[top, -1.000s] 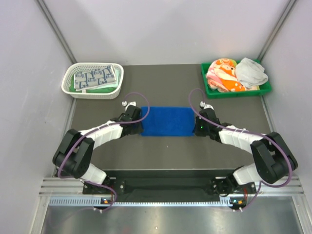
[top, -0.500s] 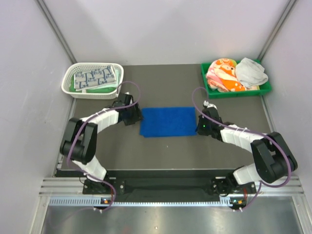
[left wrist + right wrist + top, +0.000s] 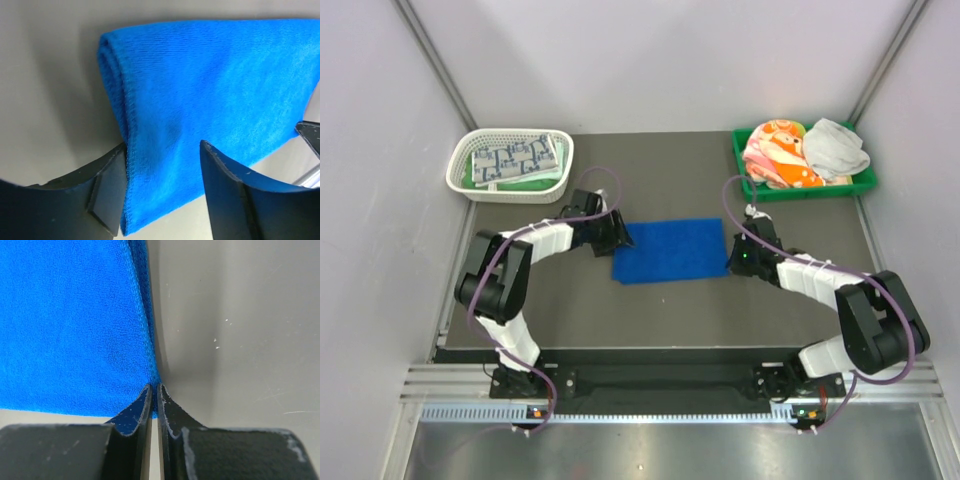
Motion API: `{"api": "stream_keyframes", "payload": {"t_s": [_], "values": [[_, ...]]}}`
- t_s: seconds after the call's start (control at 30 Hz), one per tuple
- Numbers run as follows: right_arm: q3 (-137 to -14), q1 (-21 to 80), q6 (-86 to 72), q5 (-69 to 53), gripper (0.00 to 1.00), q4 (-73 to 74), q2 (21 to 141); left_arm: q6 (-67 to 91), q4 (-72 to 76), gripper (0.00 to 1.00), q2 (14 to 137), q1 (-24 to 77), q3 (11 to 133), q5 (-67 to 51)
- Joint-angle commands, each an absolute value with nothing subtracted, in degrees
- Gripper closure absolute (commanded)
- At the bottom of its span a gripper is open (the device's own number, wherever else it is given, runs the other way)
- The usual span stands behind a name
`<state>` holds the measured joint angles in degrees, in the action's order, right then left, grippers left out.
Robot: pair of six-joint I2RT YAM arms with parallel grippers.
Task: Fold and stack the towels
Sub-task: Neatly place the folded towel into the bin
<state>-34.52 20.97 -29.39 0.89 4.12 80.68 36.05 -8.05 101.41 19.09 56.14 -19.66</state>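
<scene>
Table (image 3: 670, 160): dark and flat, with pale walls on three sides.
Left arm (image 3: 535, 240): it bends in from the near left toward the middle.
Right arm (image 3: 810, 280): it bends in from the near right toward the middle.
Blue towel (image 3: 672, 250): it lies flat in the middle of the table, between the two grippers. Its left end shows open, layered edges.
White basket (image 3: 457, 180): it sits at the far left of the table.
Green tray (image 3: 820, 190): it sits at the far right of the table.
Squares towel (image 3: 510, 160): white with grey-blue squares, folded, lying in the white basket.
Orange-pink towel (image 3: 775, 155): bunched up in the left part of the green tray.
Grey towel (image 3: 835, 148): bunched up in the right part of the green tray, touching the orange-pink towel.
Left gripper (image 3: 162, 150): it is at the left end of the blue towel. Its jaws are wide apart, one on each side of the towel's edge, not squeezing it.
Right gripper (image 3: 152, 389): it is at the right end of the blue towel. Its jaws are pressed together, pinching the towel's edge.
</scene>
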Motion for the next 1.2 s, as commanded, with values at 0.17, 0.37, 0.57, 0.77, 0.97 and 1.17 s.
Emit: {"api": "stream_keyframes", "payload": {"t_s": [0.17, 0.37, 0.57, 0.77, 0.97, 1.17], "values": [[-36.4, 19.8, -28.7, 0.3, 0.92, 3.9, 78.9, 36.7, -14.2, 0.67, 108.5, 24.2, 54.3, -8.8], [-36.6, 19.8, -28.6, -2.5, 0.59, 4.3, 76.1, 35.9, -19.1, 1.00, 109.2, 24.8, 58.8, -0.7], [-40.9, 19.9, -27.1, -2.2, 0.28, 9.2, 71.2, 32.5, -27.6, 1.00, 111.5, 24.9, 72.0, 13.3], [-44.0, 19.9, -26.0, -2.2, 0.21, 12.6, 67.2, 26.9, -34.5, 1.00, 120.0, 25.0, 89.8, 32.6], [-47.0, 20.0, -24.4, -2.5, 0.21, 14.2, 66.5, 17.3, -39.2, 1.00, 132.9, 24.1, 111.7, 47.4], [-49.6, 20.0, -24.0, -3.6, 0.21, 13.4, 67.8, 5.9, -34.8, 1.00, 138.6, 24.2, 121.7, 60.0]]}}
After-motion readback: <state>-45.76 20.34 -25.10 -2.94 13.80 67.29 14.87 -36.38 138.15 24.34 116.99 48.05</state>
